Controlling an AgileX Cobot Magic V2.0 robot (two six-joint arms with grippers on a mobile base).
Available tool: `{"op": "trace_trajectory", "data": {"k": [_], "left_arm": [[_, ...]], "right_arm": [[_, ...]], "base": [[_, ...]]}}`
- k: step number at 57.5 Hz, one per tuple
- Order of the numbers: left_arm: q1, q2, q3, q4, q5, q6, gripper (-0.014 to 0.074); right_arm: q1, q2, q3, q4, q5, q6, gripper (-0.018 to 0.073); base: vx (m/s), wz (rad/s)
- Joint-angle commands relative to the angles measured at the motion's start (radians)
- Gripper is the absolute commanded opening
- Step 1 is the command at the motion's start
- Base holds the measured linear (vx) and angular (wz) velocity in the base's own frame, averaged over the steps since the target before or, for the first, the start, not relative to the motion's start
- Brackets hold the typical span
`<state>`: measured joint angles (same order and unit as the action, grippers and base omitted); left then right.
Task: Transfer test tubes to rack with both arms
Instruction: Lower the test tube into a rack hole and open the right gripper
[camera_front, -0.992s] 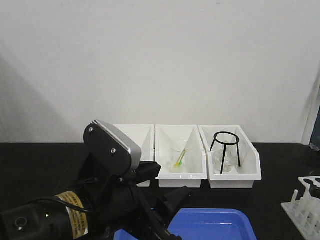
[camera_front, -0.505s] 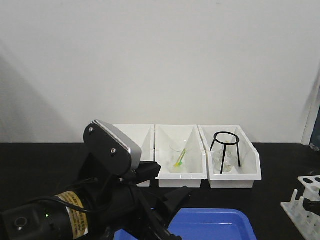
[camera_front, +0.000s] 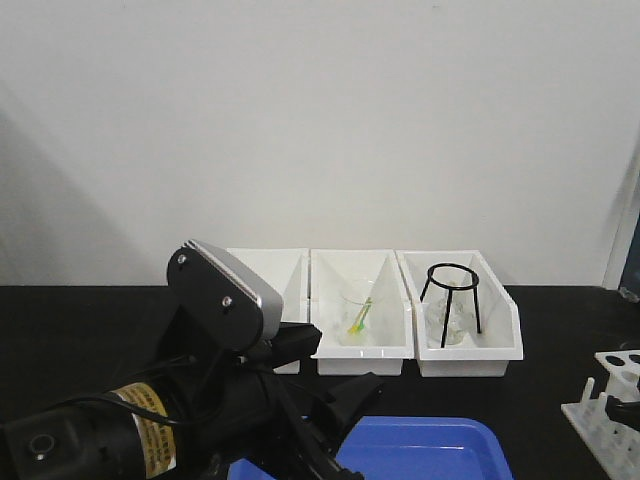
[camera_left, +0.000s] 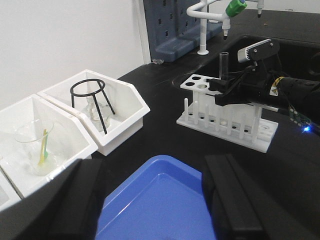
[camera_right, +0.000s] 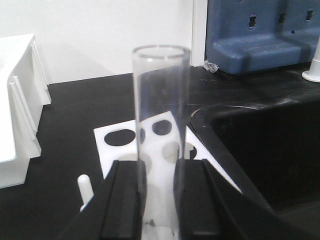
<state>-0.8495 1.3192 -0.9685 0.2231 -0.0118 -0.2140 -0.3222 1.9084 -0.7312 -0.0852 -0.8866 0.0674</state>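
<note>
The black desk (camera_left: 165, 90) looks the same as a second ago, and the left arm (camera_front: 150, 400) has not moved. The one change is at the right edge of the front view: a dark part of the right arm sat at the rack (camera_front: 612, 400) before, and now it sits lower there.

The blue tray (camera_left: 160, 205) lies near the left pincer (camera_left: 152, 200). Its two fingers (camera_left: 82, 200) are spread wide apart and hold nothing.

Three white bins (camera_front: 365, 310) stand in a row by the wall. One holds a glass beaker (camera_left: 34, 145) with a yellow-green stick in it, and the next holds a black wire stand (camera_left: 92, 102) (a small glass sits under it).

The white rack (camera_left: 227, 120) stands on the desk, well apart from the bins. The right pincer (camera_right: 157, 200) is closed on the test tube (camera_right: 160, 115), its black fingers (camera_right: 122, 200) pressing both sides. The tube is upright, mouth up, over the holes of the rack. Its bottom is hidden, so you cannot tell if it is in a hole.
</note>
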Motion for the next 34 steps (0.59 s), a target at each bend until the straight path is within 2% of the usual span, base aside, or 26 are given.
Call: {"op": "trace_trajectory", "data": {"k": [1,8,14,34], "left_arm": [[-0.006,-0.032,-0.029,-0.008,-0.075,-0.008,0.0519],[-0.006,-0.032,-0.029,-0.008,-0.074,-0.008,0.0519],[-0.006,-0.032,-0.029,-0.008,-0.074,-0.008,0.0519],[-0.006,-0.032,-0.029,-0.008,-0.048,-0.008,0.0519]], "right_arm": [[-0.007,-0.034,-0.023,-0.019,-0.071,-0.006,0.0294],[-0.007,-0.034,-0.023,-0.020,-0.075,-0.006,0.0419],[-0.007,-0.034,-0.023,-0.017,-0.096,-0.006,0.0481],[-0.007,-0.144,-0.023,-0.017,-0.201,-0.009,0.0500]], "base": [[0.00,0.00],[0.00,0.00],[0.00,0.00],[0.00,0.00]]}}
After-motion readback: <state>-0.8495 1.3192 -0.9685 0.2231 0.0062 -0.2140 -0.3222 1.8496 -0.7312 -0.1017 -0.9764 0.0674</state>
